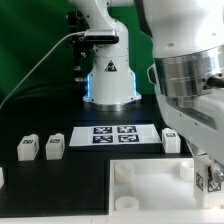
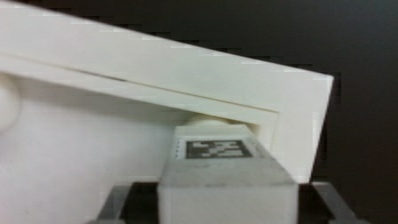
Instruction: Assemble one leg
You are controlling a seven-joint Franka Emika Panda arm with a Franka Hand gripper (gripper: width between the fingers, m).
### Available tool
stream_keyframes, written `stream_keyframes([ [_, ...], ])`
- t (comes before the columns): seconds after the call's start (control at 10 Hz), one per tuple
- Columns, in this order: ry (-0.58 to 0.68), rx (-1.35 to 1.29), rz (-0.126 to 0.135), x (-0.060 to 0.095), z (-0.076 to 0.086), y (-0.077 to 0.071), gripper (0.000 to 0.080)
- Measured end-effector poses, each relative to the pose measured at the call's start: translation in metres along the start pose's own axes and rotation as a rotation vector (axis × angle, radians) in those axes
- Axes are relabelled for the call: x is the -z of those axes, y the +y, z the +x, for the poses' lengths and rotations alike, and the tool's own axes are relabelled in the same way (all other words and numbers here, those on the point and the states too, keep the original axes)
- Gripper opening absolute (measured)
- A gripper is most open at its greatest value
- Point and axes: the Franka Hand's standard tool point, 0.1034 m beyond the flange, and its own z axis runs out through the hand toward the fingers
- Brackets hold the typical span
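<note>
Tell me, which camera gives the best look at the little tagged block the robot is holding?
The wrist view: the leg fills the picture's middle, its tag readable, tip meeting the large white piece. The exterior view shows that leg small at the edge, under the gripper.

Matt white plastic leg (image 2: 217,160), smooth white tabletop piece (image 2: 160,75), matt black table (image 1: 60,185)

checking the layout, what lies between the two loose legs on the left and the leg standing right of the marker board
Only the marker board lies between the two loose legs and the other leg; otherwise bare black table, seen in the exterior view.
</note>
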Motion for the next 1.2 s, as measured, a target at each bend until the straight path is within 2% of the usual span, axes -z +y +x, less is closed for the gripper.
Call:
stream_keyframes([
  [0.2,0.0,-0.071,0.002,0.0,-0.001,0.0,0.0294],
  [0.3,0.0,-0.046,0.002,0.0,-0.001,0.0,0.035],
  [0.4,0.0,-0.024,0.002,-0.001,-0.001,0.0,0.035],
  [0.5,0.001,-0.008,-0.002,-0.001,-0.002,0.0,0.0515],
  [0.6,-0.002,0.045,-0.011,-0.001,-0.007,0.001,0.0621],
  [0.8,0.034,0.424,-0.023,0.001,-0.012,-0.001,0.0641],
  [0.9,0.046,0.508,-0.022,0.002,-0.018,-0.001,0.0648],
  [1.1,0.045,0.683,-0.027,0.001,-0.016,0.0,0.0649],
  [1.2,0.055,0.844,-0.045,0.001,-0.014,0.0,0.0649],
])
